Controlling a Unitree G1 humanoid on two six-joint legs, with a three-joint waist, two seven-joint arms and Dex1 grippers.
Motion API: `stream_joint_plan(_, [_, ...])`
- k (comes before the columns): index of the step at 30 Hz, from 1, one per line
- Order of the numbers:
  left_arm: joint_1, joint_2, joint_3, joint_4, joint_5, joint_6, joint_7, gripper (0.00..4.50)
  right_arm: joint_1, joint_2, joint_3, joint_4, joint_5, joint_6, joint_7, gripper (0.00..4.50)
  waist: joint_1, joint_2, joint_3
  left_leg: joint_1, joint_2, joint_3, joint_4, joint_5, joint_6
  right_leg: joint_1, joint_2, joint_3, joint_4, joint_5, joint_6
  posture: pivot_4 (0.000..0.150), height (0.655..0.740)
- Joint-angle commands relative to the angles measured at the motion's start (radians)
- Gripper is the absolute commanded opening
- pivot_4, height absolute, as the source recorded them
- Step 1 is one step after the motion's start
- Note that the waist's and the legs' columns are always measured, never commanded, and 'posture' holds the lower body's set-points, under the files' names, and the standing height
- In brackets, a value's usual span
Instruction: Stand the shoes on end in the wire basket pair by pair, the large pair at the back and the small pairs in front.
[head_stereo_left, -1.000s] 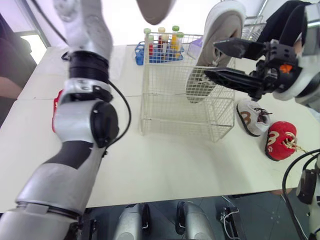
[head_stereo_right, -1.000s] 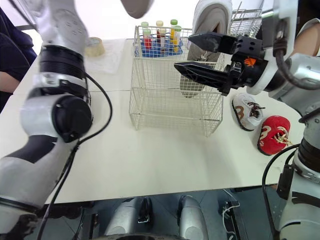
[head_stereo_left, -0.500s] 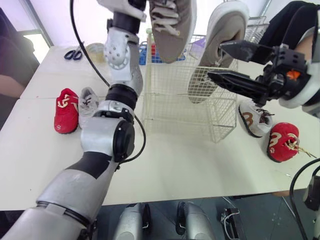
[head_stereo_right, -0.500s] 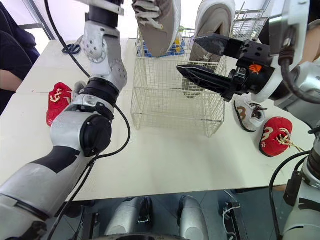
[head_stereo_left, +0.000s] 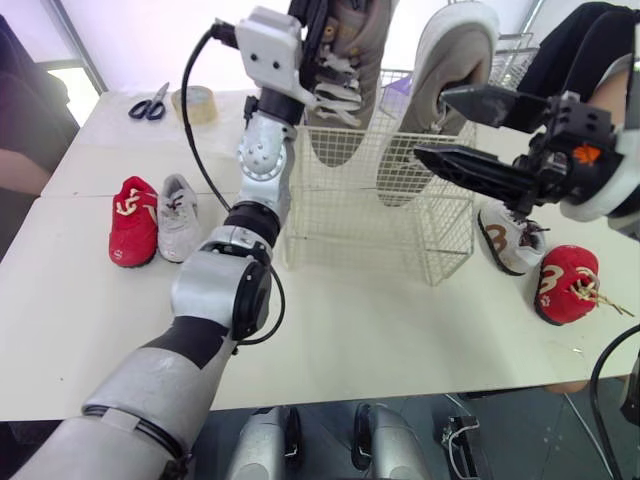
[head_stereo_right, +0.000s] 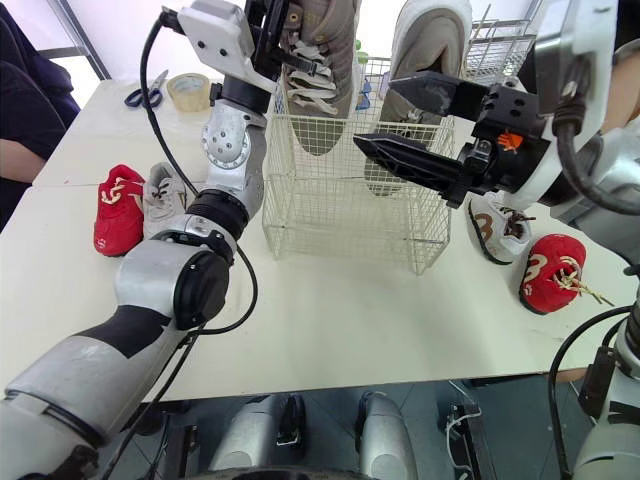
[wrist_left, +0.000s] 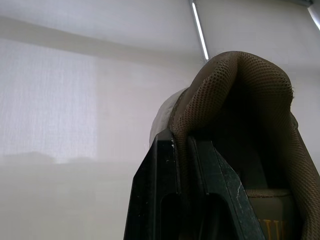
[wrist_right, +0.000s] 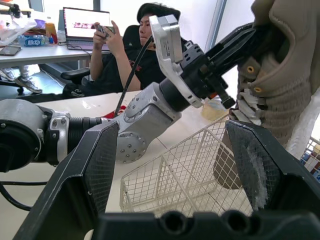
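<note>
1. The left arm reaches high over the middle of the table, forearm near vertical. Its left hand (wrist_left: 181, 150) pinches the padded heel collar of a large brown shoe (head_stereo_left: 345, 90), one finger inside the shoe and one outside.
2. The right arm comes in level from the table's right side. The right hand (head_stereo_left: 432, 122) hangs just above the right part of the wire basket (head_stereo_left: 380, 230), its fingers spread wide and holding nothing.
3. The table (head_stereo_left: 400, 330) is white and sits in a bright room. A person (wrist_right: 130, 55) sits beyond it, holding a phone.
4. The basket stands near the middle of the table, toward the far edge.
5. The held shoe hangs with its long axis upright, heel up, toe down and laces facing the near edge. Its toe dips into the basket's left side. I cannot tell whether it touches the bottom.
6. A second large beige shoe (head_stereo_left: 445, 60) stands on end in the basket's right rear part, toe down, sole toward the far edge, heel above the rim.
7. Near the left edge lie a small red shoe (head_stereo_left: 133, 220) and a small grey shoe (head_stereo_left: 178, 203), side by side and touching.
8. Near the right edge lie a small white shoe (head_stereo_left: 505, 232) and another red small shoe (head_stereo_left: 562, 282).
9. Scissors (head_stereo_left: 148, 103) and a tape roll (head_stereo_left: 199, 102) lie toward the far left corner.
</note>
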Motion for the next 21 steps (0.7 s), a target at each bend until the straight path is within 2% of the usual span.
stream_joint_plan(1, [0.063,0.007,-0.034,-0.002,0.046,0.062,0.058,0.04,-0.008,-0.024,-0.04,-0.016,0.023,-0.028,-0.007,3.67,0.0,0.0,-0.001,0.002,0.0,0.0,0.0,-0.001,0.002,0.001,0.0,0.0,0.0,0.0,0.0,0.15,0.74])
stream_joint_plan(5, [0.133,0.007,-0.051,-0.025,0.053,0.108,0.063,0.04,-0.007,-0.029,-0.037,-0.012,0.027,-0.034,-0.008,3.67,-0.001,0.0,-0.001,0.002,0.0,-0.001,0.0,-0.002,0.004,0.002,0.0,0.0,0.001,0.0,-0.001,0.15,0.74])
stream_joint_plan(6, [0.147,0.008,-0.052,-0.033,0.049,0.119,0.057,0.77,-0.006,-0.03,-0.035,-0.011,0.026,-0.036,-0.008,3.67,-0.001,0.0,-0.001,0.002,0.0,-0.001,0.0,-0.002,0.004,0.002,0.0,0.0,0.001,0.0,-0.001,0.15,0.74])
stream_joint_plan(9, [0.184,0.012,-0.056,-0.065,0.041,0.139,0.041,2.09,-0.002,-0.033,-0.033,-0.008,0.024,-0.042,-0.004,3.67,0.001,0.0,-0.001,0.002,0.0,-0.001,0.0,-0.002,0.003,0.002,-0.001,0.0,0.001,0.001,-0.001,0.15,0.74])
stream_joint_plan(13, [0.228,0.012,-0.053,-0.141,0.005,0.128,0.0,4.24,0.004,-0.035,-0.032,-0.005,0.024,-0.05,0.002,3.67,0.0,0.0,-0.001,0.002,0.0,-0.001,0.001,-0.001,0.001,0.002,-0.001,0.0,0.001,0.001,-0.001,0.15,0.74])
stream_joint_plan(14, [0.241,0.011,-0.057,-0.168,-0.004,0.125,-0.013,4.45,0.006,-0.035,-0.031,-0.005,0.024,-0.051,0.003,3.67,0.0,0.0,-0.001,0.002,0.0,-0.001,0.001,-0.001,0.001,0.002,-0.001,0.0,0.001,0.001,-0.001,0.15,0.74])
stream_joint_plan(19, [0.317,0.005,-0.07,-0.353,-0.072,0.147,-0.09,4.45,0.006,-0.031,-0.022,-0.001,0.02,-0.06,0.004,3.67,-0.001,0.0,-0.001,0.002,0.0,-0.001,0.001,0.0,-0.001,0.001,-0.001,0.0,0.001,0.001,-0.001,0.15,0.74])
stream_joint_plan(21, [0.35,0.003,-0.069,-0.457,-0.126,0.213,-0.129,4.45,0.007,-0.031,-0.021,0.002,0.018,-0.062,0.005,3.67,-0.001,0.0,-0.001,0.001,0.0,-0.001,0.001,0.0,-0.001,0.001,-0.001,0.0,0.0,0.001,-0.001,0.15,0.74])
